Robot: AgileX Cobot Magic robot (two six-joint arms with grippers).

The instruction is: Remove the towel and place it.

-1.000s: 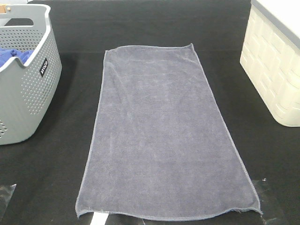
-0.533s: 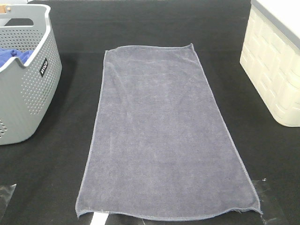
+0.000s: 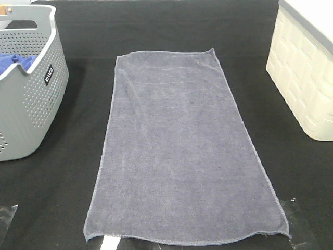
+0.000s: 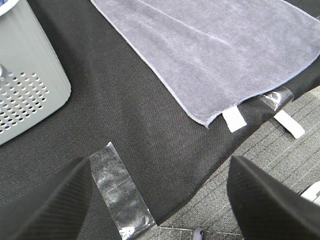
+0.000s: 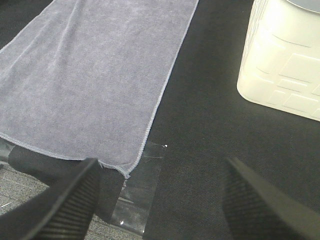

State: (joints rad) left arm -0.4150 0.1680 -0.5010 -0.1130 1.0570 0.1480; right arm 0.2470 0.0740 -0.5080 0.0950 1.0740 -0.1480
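On a black tabletop (image 3: 62, 198), the towel (image 3: 177, 151) lies flat mid-frame, unmoved; left gripper (image 4: 160, 200) and right gripper (image 5: 157, 200) wait wide open, empty, placement apparently complete.

Open black cloth down both long sides of the towel

The towel (image 3: 182, 151) lies flat in the middle of the black table cover (image 3: 67, 192), with nothing on it. The grey perforated basket (image 3: 28, 99) stands on the left and the cream bin (image 3: 307, 78) on the right, each apart from the towel's edges, leaving bare lanes between.
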